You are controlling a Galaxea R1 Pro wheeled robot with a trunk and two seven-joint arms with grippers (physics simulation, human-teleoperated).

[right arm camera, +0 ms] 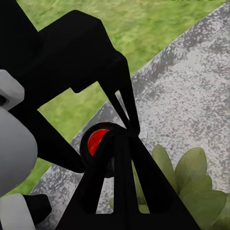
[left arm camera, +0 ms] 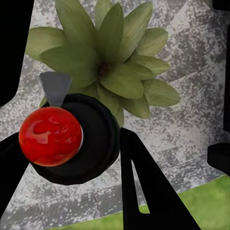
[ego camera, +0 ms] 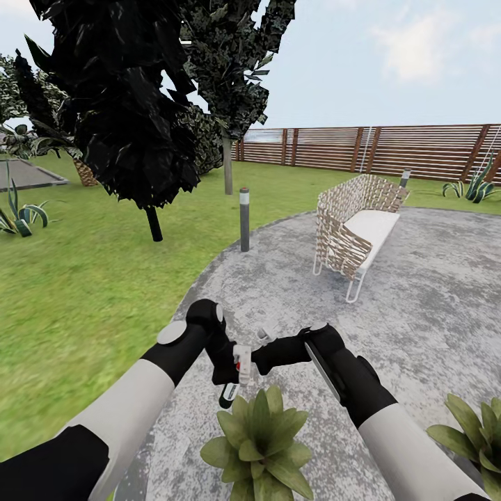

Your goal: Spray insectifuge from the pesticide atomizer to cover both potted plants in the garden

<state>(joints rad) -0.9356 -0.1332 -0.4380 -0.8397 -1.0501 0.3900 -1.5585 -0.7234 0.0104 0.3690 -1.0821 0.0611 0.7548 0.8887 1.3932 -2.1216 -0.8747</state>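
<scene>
With the left gripper [ego camera: 231, 379] pinching the pesticide atomizer [ego camera: 240, 365] directly above the near potted plant [ego camera: 259, 445], keep the nozzle aimed down at the rosette beneath the claw; the right gripper [ego camera: 268, 353] sits just beside it, its jaw state indeterminate.

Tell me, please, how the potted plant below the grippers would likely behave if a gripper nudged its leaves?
The potted plant has broad, thin, pointed leaves, so they would probably bend rather than resist. It sits low and wide on the paving, so tipping seems unlikely. Its pot is hidden under the leaves, so its weight is hard to judge.

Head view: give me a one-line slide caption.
Both arms meet over a potted plant on the paving, the left tool holding the pesticide atomizer.
</scene>
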